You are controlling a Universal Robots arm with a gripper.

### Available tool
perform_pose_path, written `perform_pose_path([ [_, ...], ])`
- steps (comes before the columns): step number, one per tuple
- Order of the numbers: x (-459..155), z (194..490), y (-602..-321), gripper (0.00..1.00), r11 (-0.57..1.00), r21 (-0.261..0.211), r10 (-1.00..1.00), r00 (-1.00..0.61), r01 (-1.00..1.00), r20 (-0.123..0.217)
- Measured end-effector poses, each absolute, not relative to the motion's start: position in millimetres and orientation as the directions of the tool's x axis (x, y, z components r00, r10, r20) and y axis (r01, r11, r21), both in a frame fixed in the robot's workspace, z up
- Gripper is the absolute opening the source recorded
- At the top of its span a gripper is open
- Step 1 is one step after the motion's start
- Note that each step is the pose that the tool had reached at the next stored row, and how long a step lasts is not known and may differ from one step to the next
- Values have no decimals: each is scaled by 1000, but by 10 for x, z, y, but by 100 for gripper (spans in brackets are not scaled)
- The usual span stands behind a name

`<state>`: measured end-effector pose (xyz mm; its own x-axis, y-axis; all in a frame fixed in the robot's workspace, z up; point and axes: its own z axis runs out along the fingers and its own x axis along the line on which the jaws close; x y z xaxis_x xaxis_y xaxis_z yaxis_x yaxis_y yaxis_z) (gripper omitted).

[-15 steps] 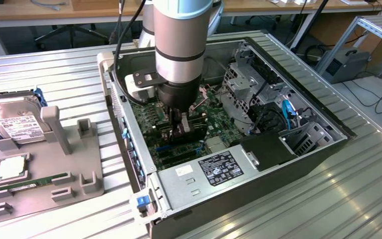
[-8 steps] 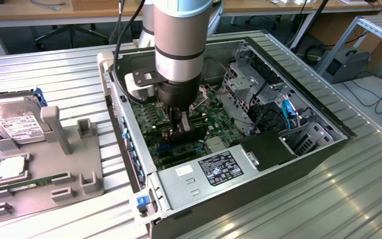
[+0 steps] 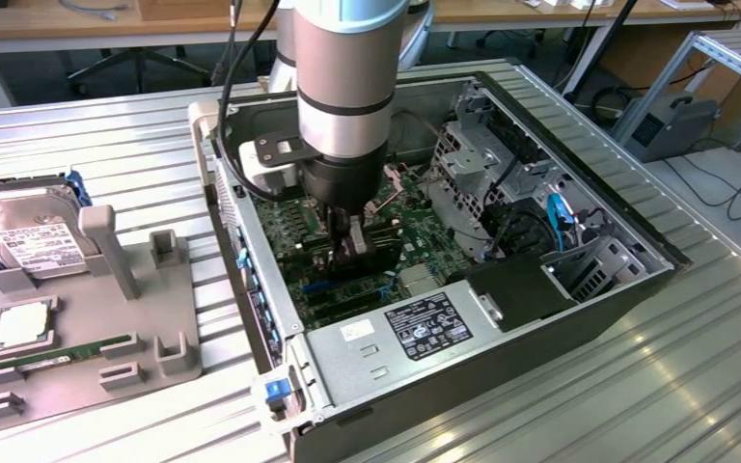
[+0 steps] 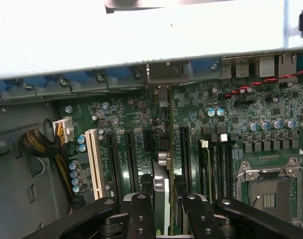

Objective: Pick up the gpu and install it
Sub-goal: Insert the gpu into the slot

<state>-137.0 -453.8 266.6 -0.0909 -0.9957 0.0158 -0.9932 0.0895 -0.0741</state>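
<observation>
Green motherboard [image 4: 241, 114], claw [image 4: 167, 214] gripping black edge-on gpu [image 4: 160, 189]

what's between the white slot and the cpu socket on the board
In the wrist view, black slots and the gpu, standing on edge in the gripper, lie between the white slot and the cpu socket.

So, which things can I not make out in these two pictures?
gpu: exterior view, the gripper and arm cover most of it; its fan is hidden.
Seating: wrist view, the gpu is edge-on and cut off by the frame edge, so contact with the motherboard cannot be told.
Hard drive label: exterior view, text too small.
</observation>
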Motion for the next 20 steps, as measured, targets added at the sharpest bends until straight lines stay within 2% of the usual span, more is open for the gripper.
perform_pose_path([
  [20, -1370, 2642, -4536, 27, 52, -74, -998, -53, -996, 16],
])
